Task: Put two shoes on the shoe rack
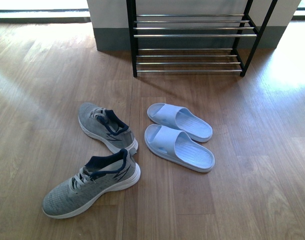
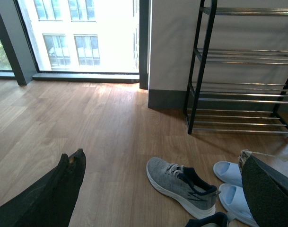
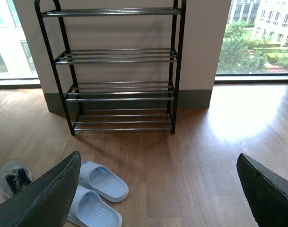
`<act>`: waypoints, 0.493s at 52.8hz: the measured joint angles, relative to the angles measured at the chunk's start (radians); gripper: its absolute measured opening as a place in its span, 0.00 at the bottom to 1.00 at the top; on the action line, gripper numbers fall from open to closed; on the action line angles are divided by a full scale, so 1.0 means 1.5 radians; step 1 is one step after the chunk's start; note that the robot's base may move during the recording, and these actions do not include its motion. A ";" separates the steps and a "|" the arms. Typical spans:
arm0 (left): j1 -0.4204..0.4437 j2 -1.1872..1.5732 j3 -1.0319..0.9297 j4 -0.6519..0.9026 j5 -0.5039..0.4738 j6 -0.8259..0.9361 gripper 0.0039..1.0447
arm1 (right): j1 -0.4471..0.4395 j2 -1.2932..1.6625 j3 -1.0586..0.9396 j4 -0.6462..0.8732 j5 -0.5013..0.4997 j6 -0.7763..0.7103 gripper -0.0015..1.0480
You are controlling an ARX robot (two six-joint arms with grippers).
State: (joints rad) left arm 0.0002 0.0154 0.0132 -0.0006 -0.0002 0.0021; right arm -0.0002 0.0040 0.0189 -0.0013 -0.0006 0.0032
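The left tool (image 2: 161, 155) has its two dark fingers (image 2: 54, 194) spread wide apart and grips nothing. The right tool (image 3: 158, 158) is likewise spread, with bare wooden floor (image 1: 252, 200) showing between its fingers.

On the floor ahead lie two grey knit sneakers with white soles, grey laces and dark navy collars. The near sneaker (image 1: 92, 184) has its long axis on a diagonal, toe toward the robot's left and nearer the robot, heel away. The far sneaker (image 1: 106, 127) has its toe away and to the left. Its heel comes back to sit just beside the near one's heel.

To their right, two pale blue rubber slides (image 1: 178, 135) lie side by side and parallel, straps to the left, heels to the right and slightly nearer the robot.

Beyond all four shoes, apart from them, the shoe rack (image 1: 192, 35) stands against the wall (image 1: 109, 20), with black uprights and chrome rods running left to right.
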 joint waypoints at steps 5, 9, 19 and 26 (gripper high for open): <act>-0.001 0.001 0.000 -0.001 -0.001 -0.001 0.91 | 0.000 0.000 0.000 0.000 0.000 0.000 0.91; -0.078 0.085 0.042 -0.116 -0.235 -0.139 0.91 | 0.000 0.000 0.000 0.000 0.000 0.000 0.91; -0.100 0.472 0.112 0.057 -0.297 -0.548 0.91 | 0.000 0.000 0.000 0.000 0.000 0.000 0.91; -0.122 0.753 0.192 0.197 -0.232 -0.662 0.91 | 0.000 0.000 0.000 0.000 0.000 0.000 0.91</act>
State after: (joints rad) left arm -0.1822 1.1454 0.3008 0.2955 -0.3489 -0.9913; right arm -0.0002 0.0040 0.0189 -0.0013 -0.0006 0.0032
